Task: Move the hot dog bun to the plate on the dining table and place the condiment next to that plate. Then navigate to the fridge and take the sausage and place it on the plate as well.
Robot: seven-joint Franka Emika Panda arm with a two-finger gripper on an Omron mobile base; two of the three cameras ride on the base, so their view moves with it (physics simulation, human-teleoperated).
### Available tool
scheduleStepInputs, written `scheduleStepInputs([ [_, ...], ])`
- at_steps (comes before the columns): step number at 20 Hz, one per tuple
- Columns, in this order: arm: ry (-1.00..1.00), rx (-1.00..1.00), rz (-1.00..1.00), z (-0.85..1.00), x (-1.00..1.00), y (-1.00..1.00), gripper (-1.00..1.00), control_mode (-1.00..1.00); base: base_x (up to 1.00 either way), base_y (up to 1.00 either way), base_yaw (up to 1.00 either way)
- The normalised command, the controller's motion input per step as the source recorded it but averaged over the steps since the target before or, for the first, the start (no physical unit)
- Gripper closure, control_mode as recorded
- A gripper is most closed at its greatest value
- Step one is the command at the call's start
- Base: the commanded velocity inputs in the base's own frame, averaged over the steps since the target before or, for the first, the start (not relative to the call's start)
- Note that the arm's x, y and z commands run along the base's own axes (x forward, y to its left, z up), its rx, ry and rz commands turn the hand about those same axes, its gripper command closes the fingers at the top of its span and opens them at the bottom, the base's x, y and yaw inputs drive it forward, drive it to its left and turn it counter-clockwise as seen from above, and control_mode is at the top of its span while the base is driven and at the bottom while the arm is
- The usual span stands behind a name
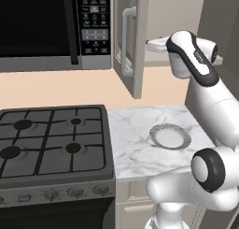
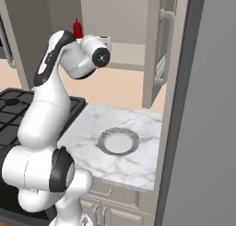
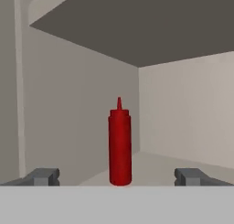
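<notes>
Red bottle [image 3: 120, 145] is standing up straight inside the open cabinet [image 3: 183, 122], and the gripper [image 3: 117, 176] is reaching for it with its fingers spread wide, not touching it. I think the gripper needs to slide around the bottle and squeeze.

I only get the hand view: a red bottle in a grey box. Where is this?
Observer: The condiment stands upright inside an open wall cabinet; the gripper is open, facing it.
Operator: What's below?
Observer: A marble counter with a small silvery dish on it.
Operator: Anything beside that?
Observer: A gas stove to its left, with a microwave above it.
</notes>
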Motion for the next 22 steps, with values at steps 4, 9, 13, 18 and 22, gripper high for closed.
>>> scheduleStepInputs([
  [4,0.01,0.00,0.00,0.00,0.31,0.28,-1.00,-1.00,0.00,0.00,0.00],
  [9,0.01,0.00,0.00,0.00,0.25,0.28,-1.00,-1.00,0.00,0.00,0.00],
  [13,0.00,0.00,0.00,-0.05,0.05,0.06,-1.00,-1.00,0.00,0.00,0.00],
  [18,0.05,0.00,0.00,-0.01,0.27,0.10,-1.00,-1.00,0.00,0.00,0.00],
  [22,0.04,0.00,0.00,0.00,0.33,0.03,-1.00,-1.00,0.00,0.00,0.00],
])
